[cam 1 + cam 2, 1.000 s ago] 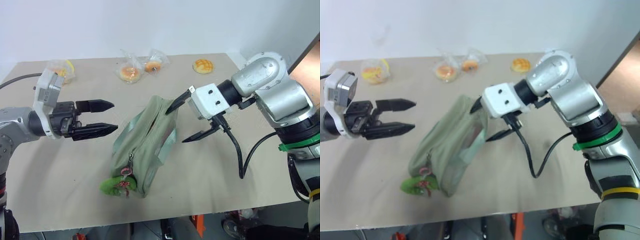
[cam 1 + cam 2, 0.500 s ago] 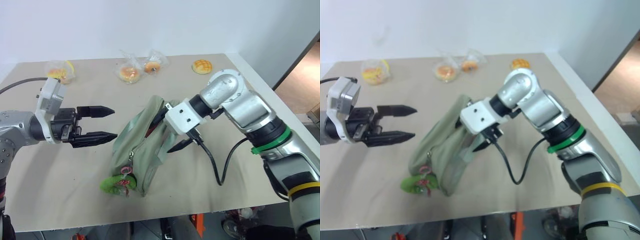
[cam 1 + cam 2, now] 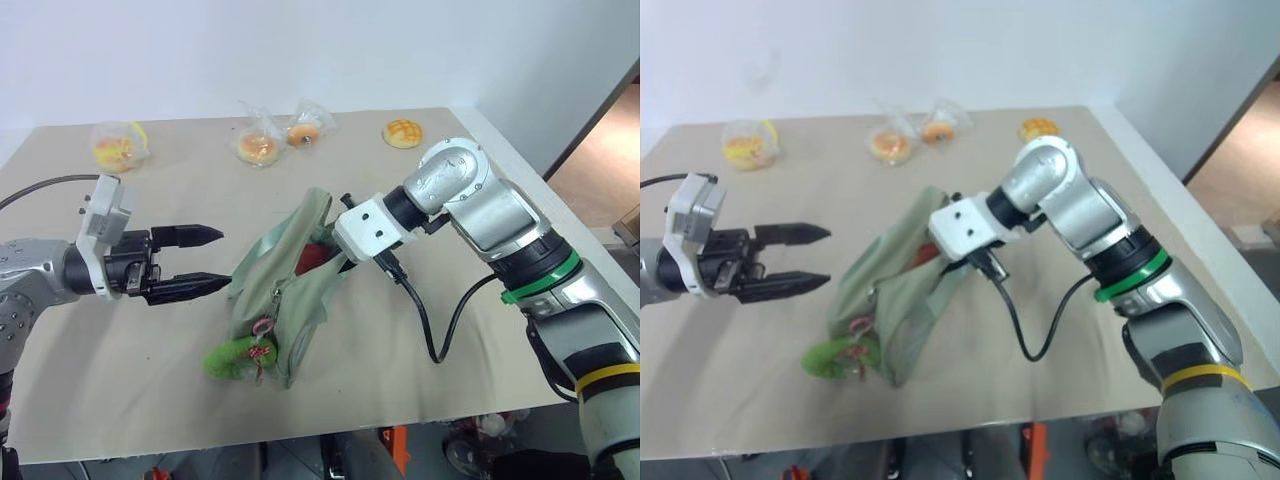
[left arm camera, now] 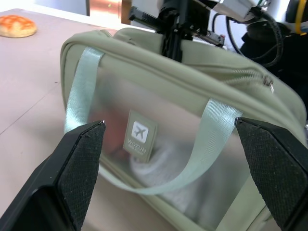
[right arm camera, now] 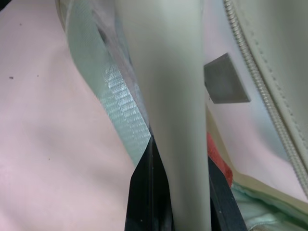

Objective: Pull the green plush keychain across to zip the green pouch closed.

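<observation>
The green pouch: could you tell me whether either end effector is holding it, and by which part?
The right end effector is shut on the green pouch, pinching the fabric edge at its far end. The left end effector is open, holding nothing.

A beige desk (image 3: 420,340) stands against a plain white wall (image 3: 330,45), its front edge above a darker floor (image 3: 440,450), while a strip of brownish floor (image 3: 600,165) shows past the right corner.

Sage-green pouch (image 3: 285,290), lime-green plush keychain (image 3: 232,358) with red cord, black fingers (image 3: 190,236).
</observation>
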{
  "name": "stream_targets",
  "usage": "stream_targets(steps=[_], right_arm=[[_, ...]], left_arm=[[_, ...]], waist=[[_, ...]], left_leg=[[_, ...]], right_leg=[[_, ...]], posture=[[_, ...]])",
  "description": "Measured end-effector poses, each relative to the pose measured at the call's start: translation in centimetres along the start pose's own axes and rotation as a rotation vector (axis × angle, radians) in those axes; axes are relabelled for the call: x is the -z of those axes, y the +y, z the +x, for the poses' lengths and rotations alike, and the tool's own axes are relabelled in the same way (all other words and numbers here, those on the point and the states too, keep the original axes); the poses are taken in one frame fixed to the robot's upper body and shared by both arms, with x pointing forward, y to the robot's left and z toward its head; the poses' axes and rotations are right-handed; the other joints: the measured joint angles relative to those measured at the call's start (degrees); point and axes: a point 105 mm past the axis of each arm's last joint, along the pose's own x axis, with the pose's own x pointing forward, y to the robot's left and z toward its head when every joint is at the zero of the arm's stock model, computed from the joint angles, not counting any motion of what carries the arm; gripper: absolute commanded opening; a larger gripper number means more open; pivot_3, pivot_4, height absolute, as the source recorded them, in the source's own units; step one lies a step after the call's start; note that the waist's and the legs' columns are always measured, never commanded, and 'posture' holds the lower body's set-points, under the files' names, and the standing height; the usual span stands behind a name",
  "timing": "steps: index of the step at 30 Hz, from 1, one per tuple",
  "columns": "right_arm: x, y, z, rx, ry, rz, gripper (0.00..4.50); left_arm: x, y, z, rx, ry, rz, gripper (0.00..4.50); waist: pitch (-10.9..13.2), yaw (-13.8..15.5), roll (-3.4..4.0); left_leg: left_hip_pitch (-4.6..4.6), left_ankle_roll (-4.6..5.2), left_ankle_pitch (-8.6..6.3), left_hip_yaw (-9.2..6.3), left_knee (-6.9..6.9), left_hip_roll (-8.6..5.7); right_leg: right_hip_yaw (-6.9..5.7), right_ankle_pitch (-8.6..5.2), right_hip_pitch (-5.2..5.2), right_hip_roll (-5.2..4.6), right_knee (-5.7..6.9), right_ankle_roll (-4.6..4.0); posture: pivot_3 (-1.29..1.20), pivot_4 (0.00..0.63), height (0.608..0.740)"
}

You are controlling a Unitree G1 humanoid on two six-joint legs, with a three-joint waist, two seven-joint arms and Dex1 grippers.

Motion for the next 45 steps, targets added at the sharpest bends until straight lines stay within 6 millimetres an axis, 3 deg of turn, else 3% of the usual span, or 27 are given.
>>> stream_targets(steps=[4, 12, 17, 21, 25, 28, 33, 41, 45], right_arm=[[0.8, -0.8, -0.6, 0.041, 0.037, 0.055, 0.03], [0.7, -3.1, -3.0, 0.228, 0.055, 0.346, 0.03], [0.5, -2.4, -3.8, 0.237, 0.091, 0.438, 0.03], [0.2, -0.7, -4.1, 0.186, 0.112, 0.448, 0.03], [0.1, -0.6, -4.0, 0.189, 0.107, 0.483, 0.03], [0.3, -0.9, -3.8, 0.198, 0.104, 0.508, 0.03], [1.7, -2.6, -3.3, 0.271, 0.121, 0.596, 0.03], [3.5, -4.9, -3.4, 0.366, 0.192, 0.692, 0.03], [2.2, -5.6, -3.9, 0.343, 0.195, 0.727, 0.03]], left_arm=[[0.2, 0.2, 0.0, -0.011, -0.013, 0.004, 4.5], [1.1, 0.4, 0.0, -0.023, -0.022, -0.021, 4.5], [1.5, 0.4, 0.4, -0.019, -0.039, -0.025, 4.5], [1.5, 0.4, 0.4, -0.021, -0.04, -0.026, 4.5], [1.9, 0.3, 0.2, -0.029, -0.028, -0.031, 4.5], [2.2, 0.4, -1.0, -0.071, 0.012, -0.033, 4.5], [1.5, -0.6, -3.5, -0.102, 0.08, -0.009, 4.5], [0.5, -1.1, -4.1, -0.125, 0.076, 0.023, 4.5], [0.1, -1.2, -4.0, -0.135, 0.063, 0.033, 4.5]], waist=[[0.0, 0.01, 0.0], [0.0, 0.0, 0.0], [0.0, 0.01, 0.0], [0.01, -0.01, 0.01], [0.0, -0.36, 0.0], [0.0, -0.43, -0.01], [-0.01, -0.74, -0.01], [-0.03, -0.33, -0.06], [-0.02, -0.32, -0.05]], left_leg=[[0.02, -0.02, 0.03, 0.0, 0.0, 0.0], [-0.09, -0.02, 0.03, 0.01, -0.03, 0.05], [-0.16, -0.02, 0.03, -0.03, -0.04, 0.02], [-0.19, -0.02, 0.02, 0.02, -0.04, -0.03], [-0.15, -0.01, 0.02, 0.15, -0.03, 0.06], [-0.21, -0.01, 0.02, 0.18, -0.03, 0.22], [-0.22, -0.01, 0.03, 0.3, -0.04, 0.36], [-0.26, -0.04, 0.06, 0.33, 0.0, 0.42], [-0.54, -0.04, 0.06, 0.45, -0.01, 0.52]], right_leg=[[0.0, 0.01, 0.0, -0.01, 0.06, -0.03], [0.1, -0.05, -0.18, -0.14, 0.13, -0.15], [0.09, -0.07, -0.24, -0.07, 0.13, -0.16], [0.1, -0.1, -0.28, -0.06, 0.13, -0.08], [0.14, -0.04, -0.34, -0.06, 0.15, -0.1], [0.14, 0.02, -0.49, 0.01, 0.17, -0.2], [0.21, 0.09, -0.63, 0.15, 0.23, -0.34], [0.25, 0.17, -0.66, 0.35, 0.22, -0.37], [0.4, 0.19, -0.95, 0.48, 0.22, -0.36]], posture=[[0.0, 0.15, 0.74], [0.0, 0.15, 0.74], [0.0, 0.15, 0.74], [0.0, 0.15, 0.74], [0.0, 0.15, 0.74], [0.0, 0.15, 0.74], [0.0, 0.15, 0.74], [0.0, 0.15, 0.74], [0.0, 0.15, 0.74]])
